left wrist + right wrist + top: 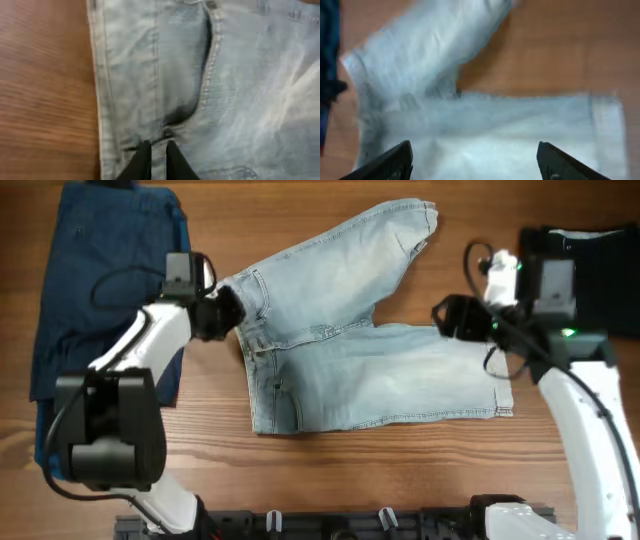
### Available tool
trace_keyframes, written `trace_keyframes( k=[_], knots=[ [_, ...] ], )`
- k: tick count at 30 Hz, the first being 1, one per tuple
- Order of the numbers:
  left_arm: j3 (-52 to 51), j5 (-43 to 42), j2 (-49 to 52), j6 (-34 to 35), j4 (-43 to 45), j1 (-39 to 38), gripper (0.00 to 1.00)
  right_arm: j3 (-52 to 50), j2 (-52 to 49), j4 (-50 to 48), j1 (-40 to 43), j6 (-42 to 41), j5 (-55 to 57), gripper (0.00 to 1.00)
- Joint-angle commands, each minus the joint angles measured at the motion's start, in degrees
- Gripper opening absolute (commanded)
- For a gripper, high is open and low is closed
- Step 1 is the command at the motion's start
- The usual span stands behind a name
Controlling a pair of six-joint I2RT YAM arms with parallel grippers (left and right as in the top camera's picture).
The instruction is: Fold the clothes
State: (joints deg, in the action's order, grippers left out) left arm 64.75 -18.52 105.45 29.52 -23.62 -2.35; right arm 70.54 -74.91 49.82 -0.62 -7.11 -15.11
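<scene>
On counter (330, 490), centre: denim shorts (350, 370) flat, legs splayed rightward; navy garments (100, 280) at left. Left hand (228, 310) shut and empty just above waistband (252, 350); right hand (450, 318) wide over lower leg (430, 375). Grip hem (503, 385) squarely, then lift both ends level.

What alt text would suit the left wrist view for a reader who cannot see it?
Pale denim shorts fill most of the frame, waistband edge running top to bottom and a front pocket gaping. At the bottom the left gripper hovers over the cloth below the pocket, dark fingers nearly together. Wooden table shows on the left.
</scene>
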Motion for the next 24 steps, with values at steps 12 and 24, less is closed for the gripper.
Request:
trace_keyframes(
  k=[12,24],
  knots=[
    [16.4,21.3,0.6,-1.2,-10.0,-6.6,0.17,24.3,-20.4,21.5,-0.3,6.8,5.2,0.83],
    [16.4,21.2,11.5,2.7,-11.2,-6.8,0.18,24.3,-19.8,20.3,-0.3,5.5,5.1,0.85]
  ],
)
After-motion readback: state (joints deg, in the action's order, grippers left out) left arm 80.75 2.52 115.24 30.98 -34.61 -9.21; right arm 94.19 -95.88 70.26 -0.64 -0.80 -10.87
